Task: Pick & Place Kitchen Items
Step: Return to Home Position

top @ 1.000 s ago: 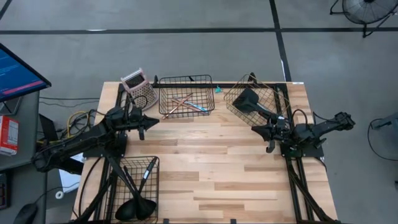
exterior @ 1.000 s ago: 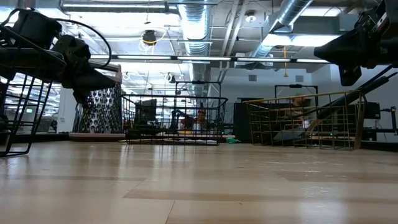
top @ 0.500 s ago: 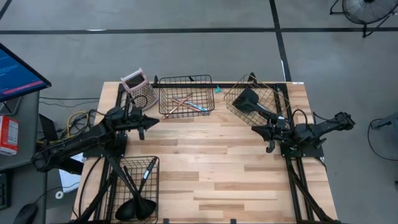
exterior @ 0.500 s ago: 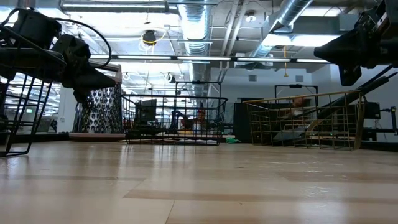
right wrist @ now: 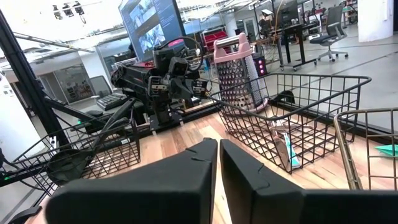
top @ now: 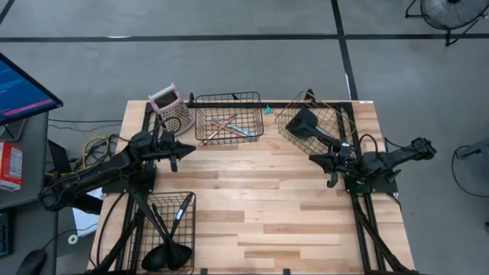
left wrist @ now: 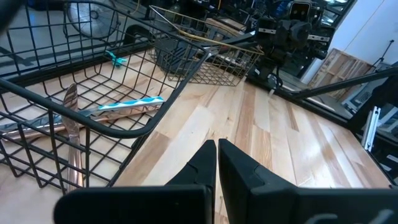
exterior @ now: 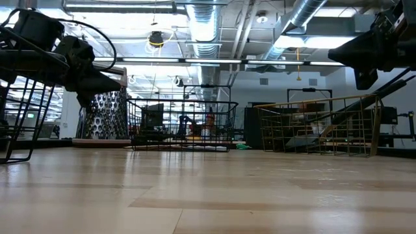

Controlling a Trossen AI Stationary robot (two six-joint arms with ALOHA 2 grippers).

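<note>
The wooden tabletop (top: 260, 198) carries three wire baskets, and one arm stands at each side edge.

The left arm (top: 99, 176) reaches in from the left edge. You will find the left gripper (left wrist: 216, 146) above bare wood, just in front of the far black wire basket (top: 229, 98). Its fingers are pressed together with only a thin slit between them, and they hold nothing.

The right arm (top: 382, 162) reaches in from the right edge. The right gripper (right wrist: 217, 144) hangs over bare wood near the copper wire basket (top: 284, 122). Its fingers are likewise closed and empty.

The far black wire basket sits at the middle of the far edge. The copper wire basket sits turned at an angle in the far right corner. The near black wire basket (top: 189, 221) sits in the near left corner. A pink grater (top: 170, 107) stands in the far left corner, just beside the far black wire basket.

Locate the utensils as follows:
- The black ladles (top: 164, 256) lie in the near black wire basket, bowls toward the near edge.
- A black turner (top: 304, 124) lies in the copper wire basket, its handle over the rim toward the right arm.
- Two crossed copper-coloured pieces (top: 220, 127) and a silver-teal piece (top: 244, 131) lie in the far black wire basket.
</note>
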